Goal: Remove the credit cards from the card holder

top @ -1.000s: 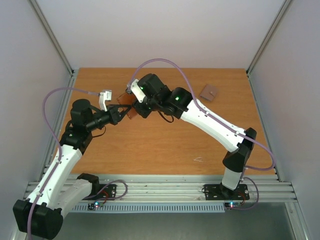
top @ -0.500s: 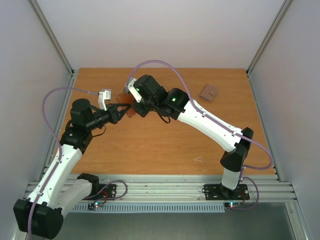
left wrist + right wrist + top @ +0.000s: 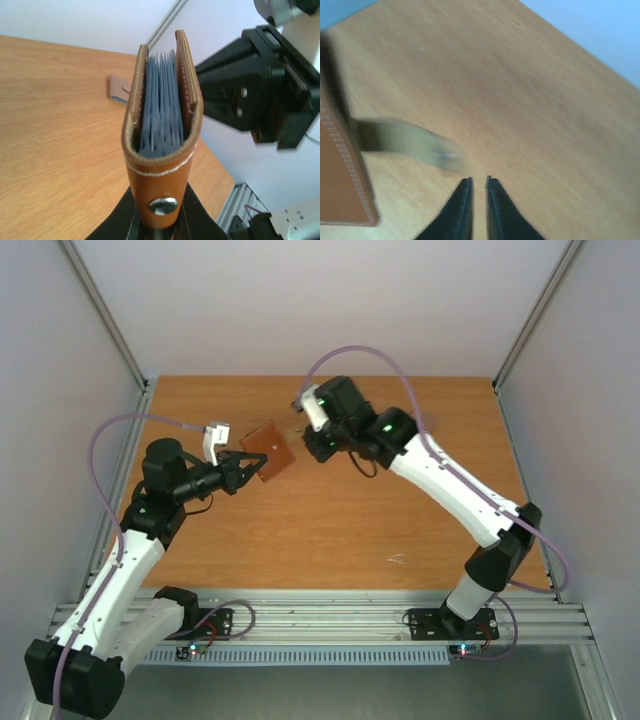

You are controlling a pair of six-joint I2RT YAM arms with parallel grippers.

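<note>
- Grips the card holder (image 3: 270,448) with the left tool (image 3: 252,466), pinching it from both sides at the end that bears the metal snap stud (image 3: 162,205).
- Holds it up off the worktop (image 3: 330,530), left of the middle and toward the far half, well apart from every edge.
- Presents it edge-on and roughly upright in the left wrist view, mouth pointing away from the camera, with two tan leather covers, white-stitched, standing slightly apart.
- Shows thin grey-blue leaves packed between those covers; cannot tell whether these are credit cards or pocket dividers.
- Carries the right tool (image 3: 479,185) just beside the holder, on its right in the top view.
- Has that tool's fingers pressed almost together, a mere sliver of gap between them and nothing seen in it.
- Points them down at bare wood in the right wrist view, fingertips apart from the stitched brown corner of the holder at the left edge of that view.
- Catches a blurred pale taupe strip (image 3: 410,142) reaching from beside that corner toward the fingertips; too smeared to tell what it is or whether it touches anything.
- Shows a small flat taupe piece (image 3: 119,90) lying on the worktop beyond the holder in the left wrist view, with a pale blue edge at its near side.
- Looms large and dark at the right of the left wrist view: the right tool's black body, close behind the holder's right-hand cover.
</note>
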